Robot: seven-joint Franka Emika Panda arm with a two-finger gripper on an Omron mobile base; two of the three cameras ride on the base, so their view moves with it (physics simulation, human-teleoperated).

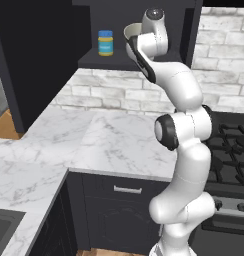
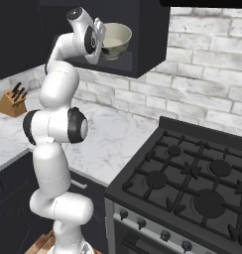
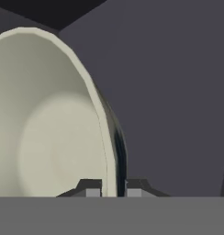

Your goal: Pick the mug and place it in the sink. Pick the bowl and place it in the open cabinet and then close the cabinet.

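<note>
The pincer grips the bowl by its rim inside the open cabinet, seemingly just above the shelf.

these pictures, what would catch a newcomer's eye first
The white arm reaches high, its hand shut on the rim of the large pale bowl, holding it inside the open cabinet above the marble counter. A small jar with a blue lid stands on the cabinet shelf to the left of the bowl, and a black gas stove lies to the right of the arm.
</note>
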